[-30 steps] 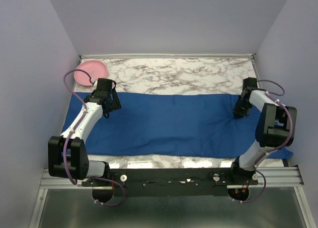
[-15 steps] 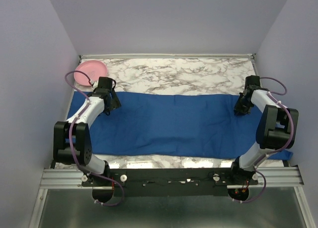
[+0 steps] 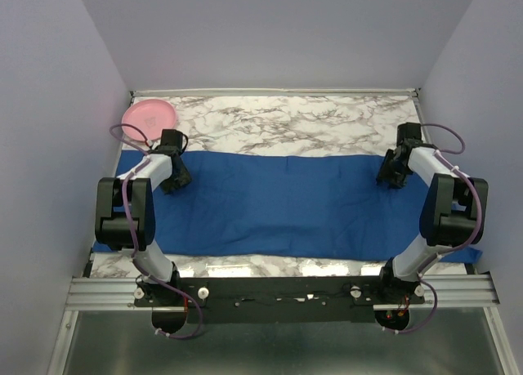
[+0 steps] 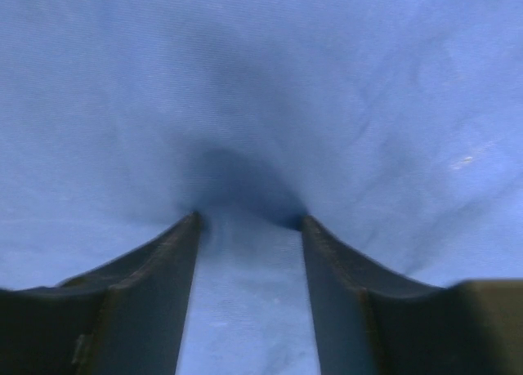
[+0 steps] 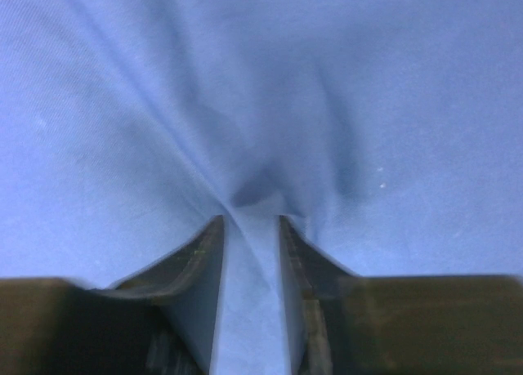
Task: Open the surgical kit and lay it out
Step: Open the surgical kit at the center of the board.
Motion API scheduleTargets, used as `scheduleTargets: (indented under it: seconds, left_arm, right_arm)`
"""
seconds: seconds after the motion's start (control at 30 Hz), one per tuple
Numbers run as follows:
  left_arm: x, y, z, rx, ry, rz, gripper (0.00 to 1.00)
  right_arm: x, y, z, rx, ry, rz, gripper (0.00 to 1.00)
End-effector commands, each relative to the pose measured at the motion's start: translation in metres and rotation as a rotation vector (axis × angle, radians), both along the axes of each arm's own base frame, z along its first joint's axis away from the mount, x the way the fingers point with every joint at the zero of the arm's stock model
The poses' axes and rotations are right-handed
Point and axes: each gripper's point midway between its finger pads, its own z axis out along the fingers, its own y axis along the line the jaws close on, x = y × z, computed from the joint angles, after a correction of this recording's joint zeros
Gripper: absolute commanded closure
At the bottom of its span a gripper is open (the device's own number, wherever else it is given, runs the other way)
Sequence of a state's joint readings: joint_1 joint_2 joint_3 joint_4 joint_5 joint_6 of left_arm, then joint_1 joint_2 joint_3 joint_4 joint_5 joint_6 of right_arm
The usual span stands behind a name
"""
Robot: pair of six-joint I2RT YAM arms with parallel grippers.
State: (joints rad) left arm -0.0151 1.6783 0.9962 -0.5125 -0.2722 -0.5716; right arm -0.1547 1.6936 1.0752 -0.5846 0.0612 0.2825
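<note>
The surgical kit shows as a royal-blue cloth (image 3: 278, 203) spread in a wide band across the marble table. My left gripper (image 3: 174, 181) is pressed down on the cloth's far left part. In the left wrist view the left gripper (image 4: 249, 220) has its fingers apart, with flat cloth (image 4: 261, 81) dimpled at the tips. My right gripper (image 3: 388, 177) sits on the cloth's far right part. In the right wrist view the right gripper (image 5: 249, 220) is narrowly open, and a raised fold of cloth (image 5: 261, 81) runs between the fingers.
A pink plate (image 3: 149, 116) lies at the far left corner, just beyond the left gripper. Bare marble table (image 3: 286, 126) runs behind the cloth. Purple walls close in on the left, right and back. The cloth's right end hangs past the table's near right edge (image 3: 472, 255).
The left arm's elbow swung to the right and its jaws narrowed onto the cloth. The right gripper went from shut to partly open and shifted slightly away and to the left.
</note>
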Motion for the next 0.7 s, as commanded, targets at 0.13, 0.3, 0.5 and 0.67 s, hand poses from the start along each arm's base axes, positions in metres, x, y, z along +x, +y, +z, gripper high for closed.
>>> scheduleTargets:
  seconds: [0.13, 0.3, 0.5, 0.67]
  left_arm:
    - [-0.038, 0.006, -0.040, -0.035, 0.151, 0.060, 0.76]
    - [-0.043, 0.017, -0.040, -0.035, 0.153, 0.115, 0.99]
    - [-0.055, 0.036, -0.034, -0.003, 0.149, 0.207, 1.00]
    - [-0.068, 0.049, -0.029, 0.015, 0.145, 0.289, 1.00]
  right_arm:
    - [0.012, 0.005, 0.043, -0.050, -0.138, 0.032, 0.47]
    - [0.013, 0.006, 0.053, -0.056, -0.164, 0.037, 0.46]
    - [0.013, 0.007, 0.055, -0.054, -0.173, 0.041, 0.46]
    - [0.015, 0.010, 0.056, -0.041, -0.176, 0.048, 0.46]
